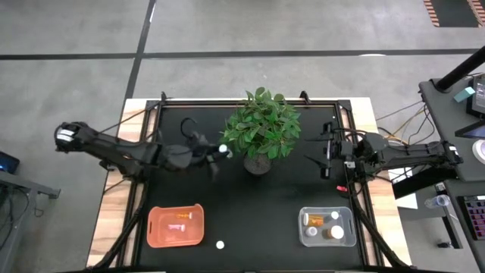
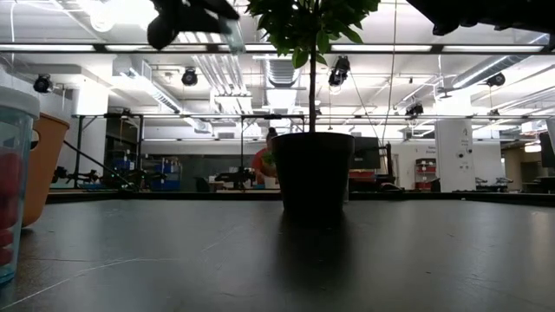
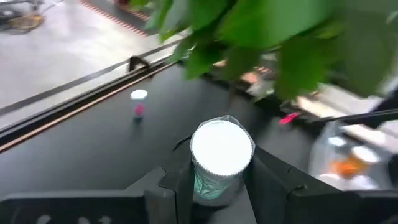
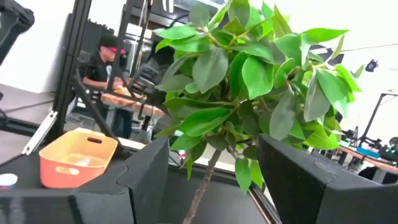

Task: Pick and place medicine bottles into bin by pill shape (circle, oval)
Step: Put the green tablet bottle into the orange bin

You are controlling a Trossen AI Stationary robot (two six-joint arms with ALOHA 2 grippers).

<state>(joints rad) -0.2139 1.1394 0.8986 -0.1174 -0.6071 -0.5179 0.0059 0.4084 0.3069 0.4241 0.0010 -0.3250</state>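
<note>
The left pincer (image 1: 220,151) hangs above the dark bench (image 1: 250,212), just left of the potted plant (image 1: 261,129), and its fingers are clamped on a white-capped medicine bottle (image 3: 221,158); the left wrist view shows that bottle's round white cap facing the camera with a greenish label below it, squeezed between the two dark fingers (image 3: 177,186). The right pincer (image 1: 326,155) waits on the other side of the plant, near the bench's right edge, its fingers spread apart with nothing between them, as the right wrist view shows past the leaves. At the front left of the bench lies the orange bin (image 1: 176,226), which holds two small bottles (image 1: 183,216) lying on their sides, one orange and one pink. At the front right sits the clear bin (image 1: 326,227), holding several bottles, some white and some orange with white caps. One more white-capped bottle (image 1: 220,245) stands alone on the bench between the two bins, nearer the orange one. In the right wrist view a person (image 4: 102,62) shows in the room behind the bench.
</note>
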